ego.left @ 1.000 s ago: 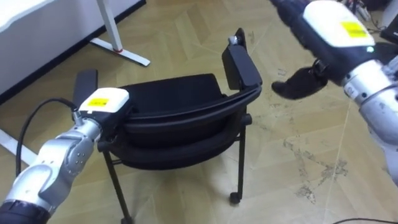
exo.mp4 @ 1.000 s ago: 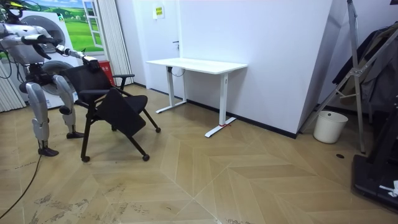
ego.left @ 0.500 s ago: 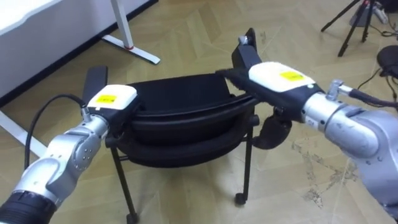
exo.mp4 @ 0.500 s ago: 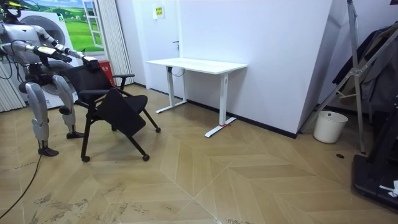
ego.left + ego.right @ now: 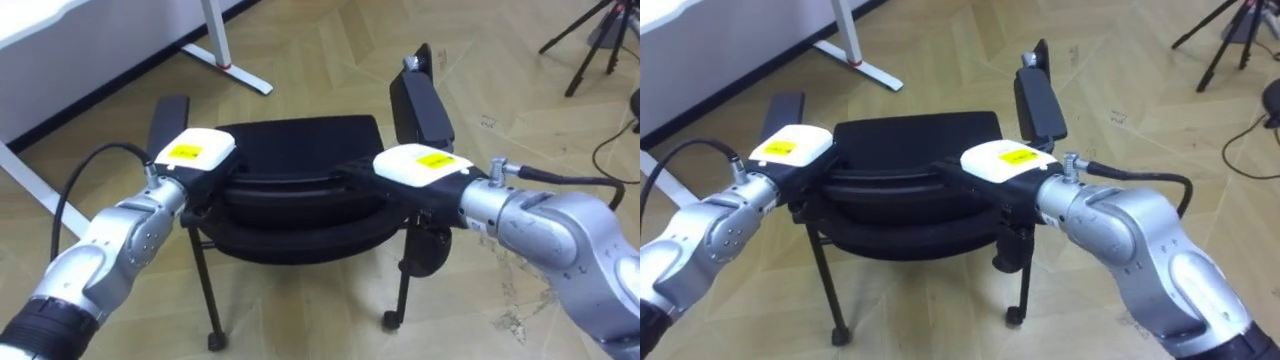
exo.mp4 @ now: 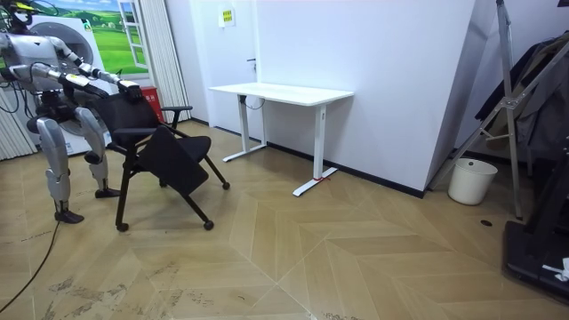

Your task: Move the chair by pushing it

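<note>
Parquet (image 5: 320, 60), left hand (image 5: 195, 160), right hand (image 5: 415, 170) atop chair (image 5: 300, 140)

A white desk (image 6: 283, 92) on 2 white legs stood against the white wall (image 6: 391, 80). 2 flat desk feet (image 5: 242, 76) rested on the herringbone wood floor (image 6: 373, 258). A white bin (image 6: 471, 180) stood by the wall at the room view's right, near a tall stand (image 6: 508, 98). Dark fabric (image 6: 544, 76) hung beyond the stand. A small yellow sign (image 6: 228, 15) was fixed high on the wall.
</note>
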Tool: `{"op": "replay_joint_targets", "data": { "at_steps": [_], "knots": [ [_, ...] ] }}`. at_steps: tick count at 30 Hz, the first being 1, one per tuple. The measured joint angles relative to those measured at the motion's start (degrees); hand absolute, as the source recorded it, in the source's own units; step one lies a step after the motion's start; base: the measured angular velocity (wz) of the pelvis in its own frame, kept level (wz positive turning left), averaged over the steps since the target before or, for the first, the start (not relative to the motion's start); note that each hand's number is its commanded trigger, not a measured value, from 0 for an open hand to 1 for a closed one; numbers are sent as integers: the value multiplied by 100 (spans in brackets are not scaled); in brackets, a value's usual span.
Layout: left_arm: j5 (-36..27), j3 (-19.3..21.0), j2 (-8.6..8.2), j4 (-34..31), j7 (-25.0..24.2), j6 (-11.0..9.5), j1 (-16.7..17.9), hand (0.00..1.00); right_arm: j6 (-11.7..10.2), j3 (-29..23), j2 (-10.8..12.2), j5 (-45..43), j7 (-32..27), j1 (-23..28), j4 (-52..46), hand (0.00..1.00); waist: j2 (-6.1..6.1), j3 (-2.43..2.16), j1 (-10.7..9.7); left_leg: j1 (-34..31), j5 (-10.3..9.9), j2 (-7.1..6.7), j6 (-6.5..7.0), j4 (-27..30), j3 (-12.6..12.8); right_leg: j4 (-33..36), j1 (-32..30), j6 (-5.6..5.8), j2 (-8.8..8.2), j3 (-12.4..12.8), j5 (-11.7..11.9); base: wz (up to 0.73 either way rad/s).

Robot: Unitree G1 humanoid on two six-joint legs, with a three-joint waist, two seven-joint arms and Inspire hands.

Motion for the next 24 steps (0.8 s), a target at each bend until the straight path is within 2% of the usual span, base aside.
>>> {"op": "replay_joint_targets", "data": {
  "at_steps": [5, 8, 12, 19, 21, 24],
  "knots": [
    [-5, -180, -121, 135, 54, 23, -140, 100, -254, 7, 31, -4, -747, -3, 863, 0, 52, 5, 8, -81, -1, -1, 0, 110, -130, -9, 45, -10, 0, -99, 8, 12],
    [-8, -191, -244, 334, 61, 26, -201, 100, -373, 15, 204, -37, -1133, -34, 1325, 0, 92, 7, -9, -32, -1, 3, 0, 143, -159, -73, 155, -18, 10, -140, 12, 5],
    [-2, -212, -421, 514, 64, 44, -261, 100, -375, 18, 464, -315, -1715, -193, 1977, 0, 166, 4, -15, -32, -2, 3, 1, 144, -178, -86, 175, -25, 18, -151, 22, 1],
    [7, -264, -470, 437, 56, 123, -258, 100, -371, 242, 504, -768, -2368, -338, 2449, 0, 194, -17, -5, -89, -4, 4, 3, 186, -212, -90, 153, -27, 19, -177, 23, 1],
    [15, -273, -470, 391, 35, 118, -249, 100, -371, 275, 505, -919, -2529, -372, 2566, 0, 198, -60, 5, -144, -3, 2, 4, 197, -235, -92, 118, -27, 18, -200, 23, 5],
    [14, -294, -473, 383, 35, 120, -232, 100, -371, 367, 505, -1003, -2691, -465, 2760, 0, 201, -72, 3, -139, -3, 2, 3, 211, -255, -91, 143, -28, 15, -244, 24, 5]
  ]
}}
